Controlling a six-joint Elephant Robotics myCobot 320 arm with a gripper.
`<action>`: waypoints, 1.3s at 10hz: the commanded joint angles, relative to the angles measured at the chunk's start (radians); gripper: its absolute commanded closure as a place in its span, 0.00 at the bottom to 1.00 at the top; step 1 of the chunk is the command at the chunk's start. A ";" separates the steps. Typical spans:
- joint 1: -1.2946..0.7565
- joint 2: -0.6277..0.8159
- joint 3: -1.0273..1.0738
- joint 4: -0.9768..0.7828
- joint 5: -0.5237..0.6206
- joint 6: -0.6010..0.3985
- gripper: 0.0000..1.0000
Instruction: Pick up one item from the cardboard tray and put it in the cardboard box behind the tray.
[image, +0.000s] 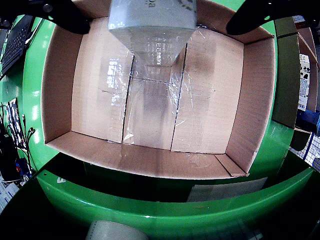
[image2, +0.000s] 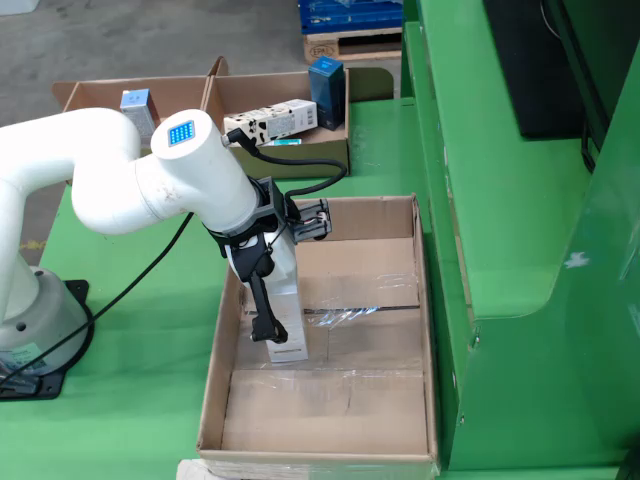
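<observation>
My gripper (image: 152, 20) is open around a tall white carton (image: 150, 22), with black fingers (image: 70, 17) on either side of it in the wrist view. In the fixed view the carton (image2: 287, 310) is upright between the open fingers, low inside the open cardboard box (image2: 320, 452), near its left wall. I cannot tell whether the carton touches the floor. The box floor (image: 100, 100) is bare and taped. The cardboard tray (image2: 310, 155) sits beyond the box and holds a blue box (image2: 326, 90), a black-and-white carton (image2: 270, 122) and a small box (image2: 137, 105).
The green table (image2: 150, 330) carries the box and tray. A tall green machine frame (image2: 510, 200) stands close to the box's right side. The robot base (image2: 30, 320) and a black cable (image2: 140, 275) are at the left. A tape roll (image: 112, 231) lies near the wrist view's lower edge.
</observation>
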 joint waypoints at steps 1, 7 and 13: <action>-0.004 0.024 0.032 0.010 0.005 -0.006 0.40; -0.004 0.024 0.032 0.010 0.005 -0.006 1.00; -0.004 0.024 0.032 0.010 0.005 -0.006 1.00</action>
